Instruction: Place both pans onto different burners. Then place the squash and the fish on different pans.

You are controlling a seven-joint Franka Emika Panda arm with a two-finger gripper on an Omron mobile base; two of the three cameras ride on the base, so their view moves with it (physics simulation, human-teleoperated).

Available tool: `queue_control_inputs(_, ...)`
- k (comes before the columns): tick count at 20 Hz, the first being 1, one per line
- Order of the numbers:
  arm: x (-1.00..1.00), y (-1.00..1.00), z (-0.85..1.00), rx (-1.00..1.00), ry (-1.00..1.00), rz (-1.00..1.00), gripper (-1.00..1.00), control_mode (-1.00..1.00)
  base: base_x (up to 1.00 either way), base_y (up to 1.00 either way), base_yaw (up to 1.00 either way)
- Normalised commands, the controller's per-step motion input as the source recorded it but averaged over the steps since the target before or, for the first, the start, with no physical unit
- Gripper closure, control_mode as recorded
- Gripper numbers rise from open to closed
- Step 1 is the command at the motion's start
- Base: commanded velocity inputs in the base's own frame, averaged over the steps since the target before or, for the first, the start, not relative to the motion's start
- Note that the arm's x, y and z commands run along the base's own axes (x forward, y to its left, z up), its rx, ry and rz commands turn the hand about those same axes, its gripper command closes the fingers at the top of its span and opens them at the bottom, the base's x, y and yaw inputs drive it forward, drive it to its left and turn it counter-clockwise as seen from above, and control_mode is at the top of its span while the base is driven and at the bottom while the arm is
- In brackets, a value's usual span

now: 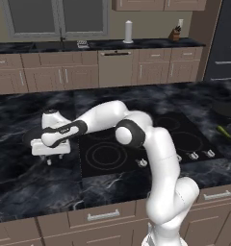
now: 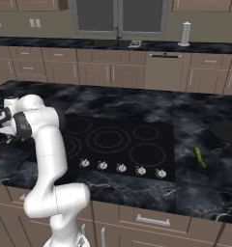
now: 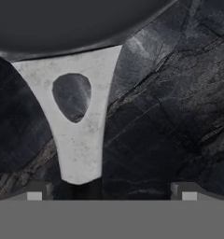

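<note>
Open tool (image 3: 111,190) straddles a pan (image 3: 62,23) handle, pan cut off above.

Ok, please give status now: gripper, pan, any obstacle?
Gripper open, holding nothing, above pan handle. Pan on marble counter, left of cooktop. Squash on counter at right. No obstacle seen.

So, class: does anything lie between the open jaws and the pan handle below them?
Nothing visible does. In the hand view the pan's pale handle lies on bare marble counter, between the fingertips.
</note>
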Motion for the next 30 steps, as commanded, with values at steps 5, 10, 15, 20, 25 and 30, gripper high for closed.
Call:
queue_control_inputs(5,0.16,0.15,-0.06,0.0,0.0,0.0,-1.0,-1.0,0.0,0.0,0.0)
queue_control_inputs(10,0.1,0.17,-0.1,0.0,0.0,0.0,-1.0,-1.0,0.0,0.0,0.0)
queue_control_inputs(15,0.08,0.14,-0.13,0.0,0.0,0.0,-1.0,-1.0,0.0,0.0,0.0)
queue_control_inputs(20,0.0,0.01,-0.11,0.0,0.0,0.0,1.0,-1.0,0.0,0.0,0.0)
queue_control_inputs(25,0.0,0.0,0.0,0.0,0.0,0.0,1.0,-1.0,0.0,0.0,0.0)
queue_control_inputs(30,0.0,0.0,0.0,0.0,0.0,0.0,1.0,-1.0,0.0,0.0,0.0)
